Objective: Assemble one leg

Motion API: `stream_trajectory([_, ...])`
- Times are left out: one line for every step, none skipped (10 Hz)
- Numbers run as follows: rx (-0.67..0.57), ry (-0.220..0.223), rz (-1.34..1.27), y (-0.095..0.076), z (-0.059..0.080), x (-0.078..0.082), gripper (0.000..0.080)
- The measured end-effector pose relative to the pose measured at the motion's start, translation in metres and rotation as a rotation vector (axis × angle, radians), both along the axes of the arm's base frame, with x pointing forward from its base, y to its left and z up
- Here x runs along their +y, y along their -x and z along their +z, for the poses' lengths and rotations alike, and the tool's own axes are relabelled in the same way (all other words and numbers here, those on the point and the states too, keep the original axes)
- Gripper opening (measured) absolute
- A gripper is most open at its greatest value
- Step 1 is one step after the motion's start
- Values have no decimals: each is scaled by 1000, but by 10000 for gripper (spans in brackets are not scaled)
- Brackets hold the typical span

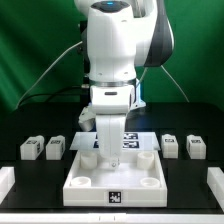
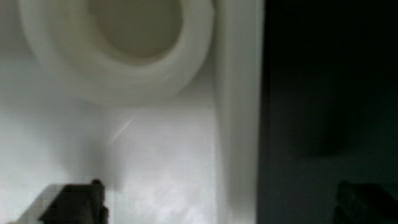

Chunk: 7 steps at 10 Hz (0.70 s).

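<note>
At the centre of the exterior view, a white Franka robot arm (image 1: 112, 60), pointing straight down, with its white two-finger gripper (image 1: 104, 152) low over the rear part of a large white square tray-like piece with raised rims (image 1: 150, 186) in the lower middle of the frame. Impossible to tell from there whether touching the tray-like piece or just above it. In the blurred, very close wrist view, two dark fingertips (image 2: 75, 204) at the lower corners of the frame, spread wide and gripping nothing. Between them the pale tray floor and its raised side wall, with a round white ring-shaped recess (image 2: 121, 40) in the upper left and the black table down the right side. Out on the black table (image 1: 190, 172), four small white plastic blocky posts with black-and-white square tags, none of them held: far-left leg (image 1: 30, 149) and inner-left leg (image 1: 56, 147) side by side at mid-left of the exterior frame, inner-right leg (image 1: 170, 146) and far-right leg (image 1: 196, 148) side by side at mid-right. All four apart from the tray-like piece and well apart from the gripper. Just behind the gripper, right of centre, the thin flat white marker board (image 1: 136, 139), partly hidden by the arm.
</note>
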<state>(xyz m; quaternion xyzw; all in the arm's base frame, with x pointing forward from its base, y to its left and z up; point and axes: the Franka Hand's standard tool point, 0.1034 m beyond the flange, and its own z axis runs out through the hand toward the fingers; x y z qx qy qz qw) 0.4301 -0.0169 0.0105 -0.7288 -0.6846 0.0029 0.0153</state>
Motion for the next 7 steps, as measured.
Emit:
stream_trajectory([0,0,0,0,0,0,540])
stream_trajectory([1,0,0,0,0,0,402])
stream_trajectory([1,0,0,0,0,0,266])
stream_trajectory([1,0,0,0,0,0,266])
stream_trajectory([1,0,0,0,0,0,92])
stream_trajectory([-1,0,-1,0,0,0,92])
stream_trajectory([-1,0,-1,0,0,0,57])
